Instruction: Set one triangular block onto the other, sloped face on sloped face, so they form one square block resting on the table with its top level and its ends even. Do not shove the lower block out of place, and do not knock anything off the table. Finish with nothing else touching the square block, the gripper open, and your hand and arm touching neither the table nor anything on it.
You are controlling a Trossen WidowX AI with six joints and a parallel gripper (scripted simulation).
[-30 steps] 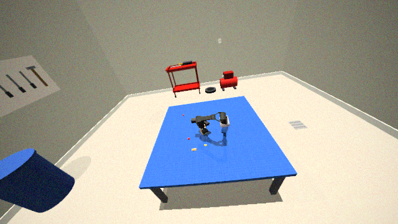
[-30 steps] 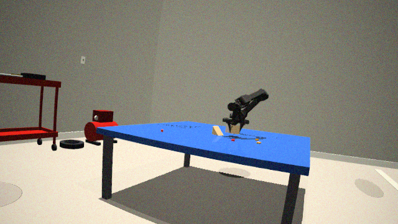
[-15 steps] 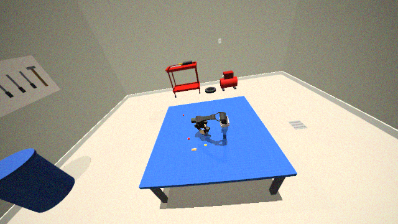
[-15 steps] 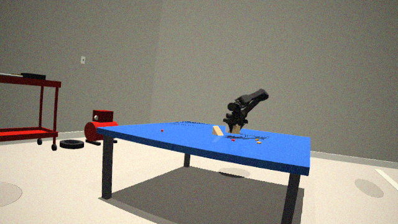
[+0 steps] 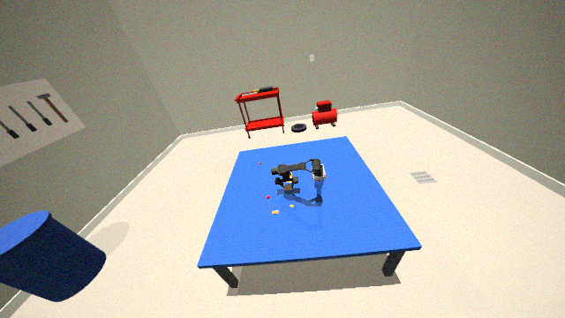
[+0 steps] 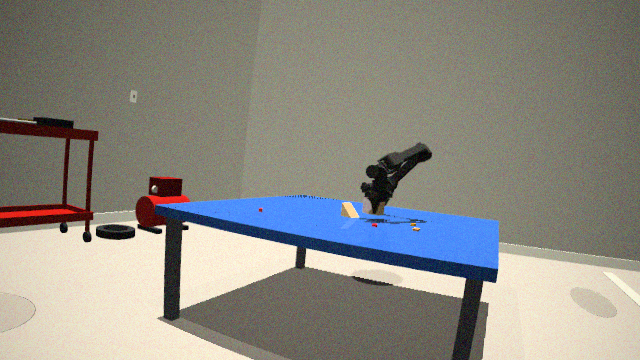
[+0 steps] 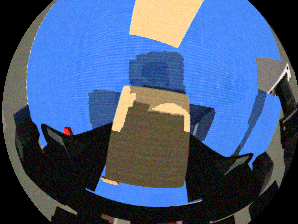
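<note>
Nearest in the wrist view, the black parallel-jaw gripper (image 5: 287, 182) (image 6: 374, 211) (image 7: 150, 129) is closed on a tan triangular block (image 5: 288, 187) (image 6: 381, 208) (image 7: 147, 155), one finger at each side. Whether this block touches the table cannot be told. Beyond it, well apart from it, the second tan triangular block (image 6: 349, 210) (image 7: 166, 20) stands on the blue rectangular table (image 5: 344, 230) (image 6: 450, 245) (image 7: 75, 65). The exterior view shows its slope plainly; the arm partly hides it in the top view.

A small red piece (image 5: 267, 197) (image 6: 374, 225) (image 7: 67, 131) lies near the gripper; the top and exterior views also show a yellow piece (image 5: 291, 206) (image 6: 413, 224), a light orange piece (image 5: 275, 212) (image 6: 416, 229) and another red piece (image 5: 260, 163) (image 6: 260, 210).

Farther off stand a red metal cart (image 5: 265, 124) (image 6: 50, 133) and a red compressor (image 5: 324, 117) (image 6: 160, 211). Only the top view includes the dark blue cylinder (image 5: 53, 261).
</note>
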